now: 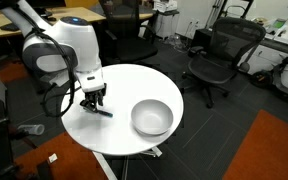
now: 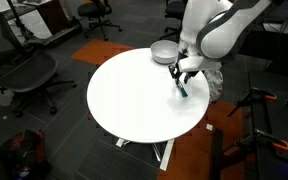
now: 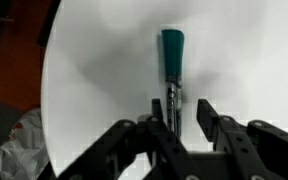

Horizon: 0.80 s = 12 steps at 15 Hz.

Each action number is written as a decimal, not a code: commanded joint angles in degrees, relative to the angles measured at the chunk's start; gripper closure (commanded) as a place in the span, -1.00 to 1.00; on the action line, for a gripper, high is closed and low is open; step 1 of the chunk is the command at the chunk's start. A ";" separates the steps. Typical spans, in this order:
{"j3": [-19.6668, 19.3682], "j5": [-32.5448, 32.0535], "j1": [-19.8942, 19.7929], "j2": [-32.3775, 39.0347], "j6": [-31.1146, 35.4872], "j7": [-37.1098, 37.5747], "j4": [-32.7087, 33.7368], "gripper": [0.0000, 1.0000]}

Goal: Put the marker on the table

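The marker (image 3: 172,60), dark with a teal end, lies flat on the round white table (image 3: 99,70). Its dark end reaches in between my gripper's (image 3: 180,118) two fingers, close to one finger, with a gap to the other. The fingers are spread and do not clamp it. In both exterior views the gripper (image 1: 94,99) (image 2: 185,73) hangs just above the table (image 1: 134,85) (image 2: 134,100), near its edge, with the marker (image 1: 103,111) (image 2: 182,88) lying on the top below it.
A grey bowl (image 1: 151,117) (image 2: 164,50) stands on the table near the marker. Office chairs (image 1: 219,55) (image 2: 29,75) stand around the table, and a light-wood desk (image 1: 44,15) stands behind the arm.
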 commanded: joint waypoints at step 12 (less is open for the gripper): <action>-2.94 -4.64 3.46 -15.04 -1.85 2.66 -7.40 -1.00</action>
